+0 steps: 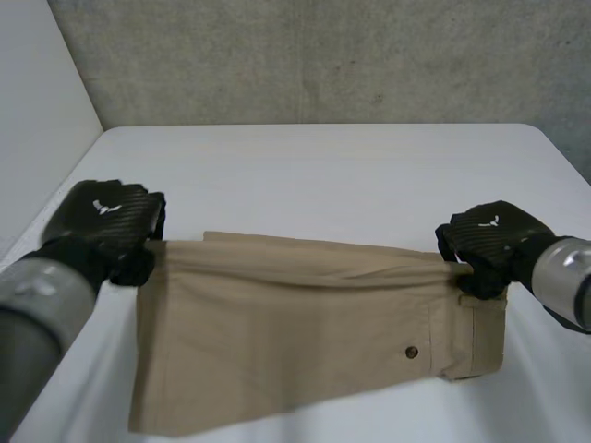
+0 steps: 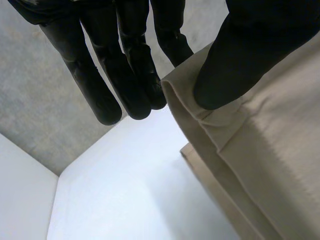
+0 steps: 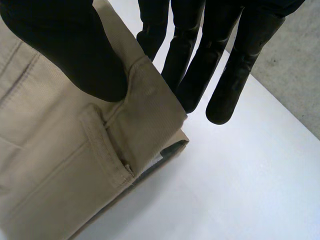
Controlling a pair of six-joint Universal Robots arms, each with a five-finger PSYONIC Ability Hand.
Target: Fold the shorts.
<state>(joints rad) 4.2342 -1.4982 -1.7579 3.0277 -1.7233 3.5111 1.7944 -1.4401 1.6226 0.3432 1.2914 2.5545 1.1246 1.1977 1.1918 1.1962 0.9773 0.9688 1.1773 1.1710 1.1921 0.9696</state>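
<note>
Held up over the near half of the white tabletop (image 1: 323,175): beige shorts (image 1: 295,341), folded lengthwise, button (image 1: 411,351) uppermost. Left hand (image 1: 106,221) pinched their far left corner between thumb and fingers. Right hand (image 1: 489,242) pinched the far waistband corner likewise. Concrete wall (image 1: 323,55) stood beyond.

White table (image 1: 323,166) against grey concrete wall (image 1: 323,55), white panel (image 1: 37,111) alongside.

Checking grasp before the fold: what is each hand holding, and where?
Both pinch the tan shorts: left hand at the far leg-hem corner, right hand at the far waistband corner.
</note>
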